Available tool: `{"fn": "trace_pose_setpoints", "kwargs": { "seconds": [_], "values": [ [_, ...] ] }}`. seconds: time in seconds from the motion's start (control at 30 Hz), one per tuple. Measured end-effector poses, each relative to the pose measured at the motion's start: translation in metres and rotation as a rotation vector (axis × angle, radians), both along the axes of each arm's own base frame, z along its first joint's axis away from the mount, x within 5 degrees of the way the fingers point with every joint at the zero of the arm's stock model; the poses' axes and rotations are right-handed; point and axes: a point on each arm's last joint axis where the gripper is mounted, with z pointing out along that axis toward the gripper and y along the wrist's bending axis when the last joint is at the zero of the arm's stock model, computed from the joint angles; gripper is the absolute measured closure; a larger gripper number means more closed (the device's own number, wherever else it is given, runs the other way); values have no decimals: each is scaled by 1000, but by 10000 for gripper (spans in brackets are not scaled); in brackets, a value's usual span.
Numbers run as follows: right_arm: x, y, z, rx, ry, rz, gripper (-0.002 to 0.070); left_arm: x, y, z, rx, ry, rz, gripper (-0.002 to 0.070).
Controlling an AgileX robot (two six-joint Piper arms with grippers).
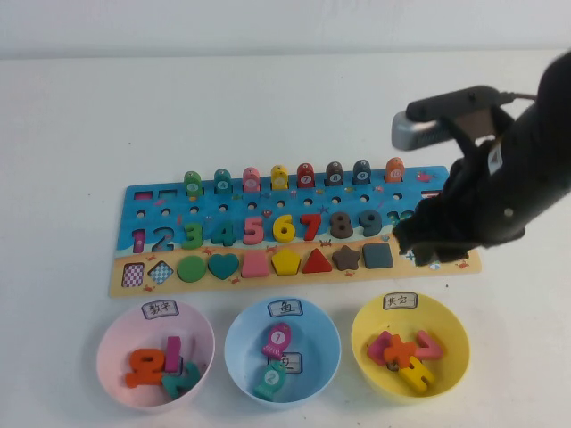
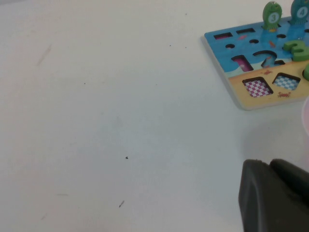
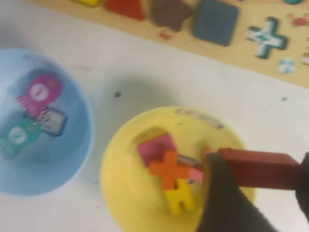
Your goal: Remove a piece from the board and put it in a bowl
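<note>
Right arm [image 1: 508, 169]: matte black, bulky and rounded in outline, carrying a grey, oblong camera module [image 1: 419, 132] beneath a black bracket, with a thin dark cable running off behind it. Right gripper [image 3: 258, 191]: black, smooth, rounded fingers [image 3: 224, 203]. Left gripper [image 2: 282, 193]: dark grey to black, blunt moulded finger tips, parted by a narrow seam.
</note>
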Motion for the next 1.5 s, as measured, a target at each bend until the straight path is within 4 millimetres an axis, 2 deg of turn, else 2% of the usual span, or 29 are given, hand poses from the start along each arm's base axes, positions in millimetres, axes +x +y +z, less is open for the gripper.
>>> {"fn": "trace_pose_setpoints", "kwargs": {
  "seconds": [0.2, 0.47, 0.57, 0.87, 1.27, 1.5],
  "values": [
    [-33, 10, -14, 57, -42, 35, 396, 0, 0, 0, 0, 0, 0, 678],
    [-51, 4, -52, 41, 29, 29, 396, 0, 0, 0, 0, 0, 0, 678],
    [-55, 2, -61, 26, 52, 27, 396, 0, 0, 0, 0, 0, 0, 678],
    [-55, 4, -67, 31, 83, 20, 396, 0, 0, 0, 0, 0, 0, 678],
    [-44, 13, -101, -32, 157, 36, 396, 0, 0, 0, 0, 0, -2, 678],
    [-44, 13, -102, -38, 158, 54, 396, 0, 0, 0, 0, 0, -2, 678]
  ]
}}
